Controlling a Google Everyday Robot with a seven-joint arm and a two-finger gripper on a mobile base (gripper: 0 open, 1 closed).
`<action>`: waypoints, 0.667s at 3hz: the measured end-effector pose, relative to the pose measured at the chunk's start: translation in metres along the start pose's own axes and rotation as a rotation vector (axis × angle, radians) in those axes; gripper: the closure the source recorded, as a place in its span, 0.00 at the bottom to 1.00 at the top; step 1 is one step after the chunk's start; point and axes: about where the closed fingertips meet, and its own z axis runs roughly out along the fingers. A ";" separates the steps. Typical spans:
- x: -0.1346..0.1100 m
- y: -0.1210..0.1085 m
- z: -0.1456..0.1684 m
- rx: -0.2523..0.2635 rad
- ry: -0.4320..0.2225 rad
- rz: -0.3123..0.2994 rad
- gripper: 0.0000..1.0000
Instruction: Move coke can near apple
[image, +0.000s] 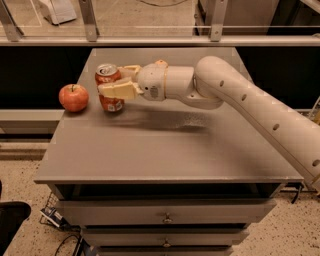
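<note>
Red cylindrical coke can (112, 103), silver top, upright, pinched between fingers of smooth cream hand (113, 83); apparently resting on matte grey tabletop (165, 150). Round glossy apple (74, 97) just beside, not touching.

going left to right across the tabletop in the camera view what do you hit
apple → can → arm, which reaches in from the right edge. The hand is shut on the can, so it has no separate place in the order.

Arm (240, 95) stretches leftward, wrist level; claw (112, 80) closed around the coke can (112, 103).
</note>
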 end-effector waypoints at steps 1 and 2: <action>0.003 -0.001 0.003 -0.021 0.003 0.013 1.00; 0.012 -0.002 0.006 -0.039 0.036 0.023 1.00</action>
